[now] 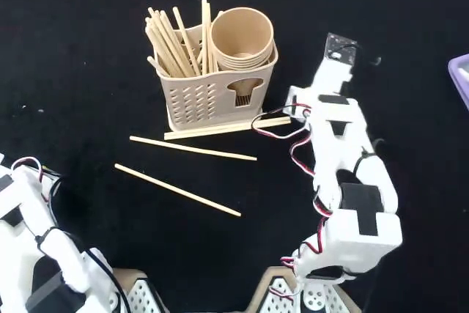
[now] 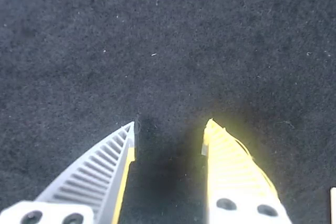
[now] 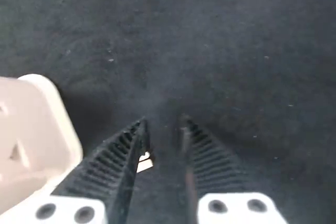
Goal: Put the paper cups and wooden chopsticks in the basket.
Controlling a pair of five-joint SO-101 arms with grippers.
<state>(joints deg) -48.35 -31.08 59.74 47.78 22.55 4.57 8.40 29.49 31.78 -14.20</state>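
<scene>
A beige slotted basket stands at the back of the black table, holding several wooden chopsticks and stacked paper cups. Two chopsticks lie along the basket's front base. Two more chopsticks lie loose in front. My right gripper hangs just right of the basket, its fingers a narrow gap apart over the ends of the base chopsticks; the basket corner is beside it. My left gripper is open over bare black cloth at the near left.
The right arm stretches from the front edge toward the basket. The left arm sits folded at the near-left corner. A purple container edge shows at the far right.
</scene>
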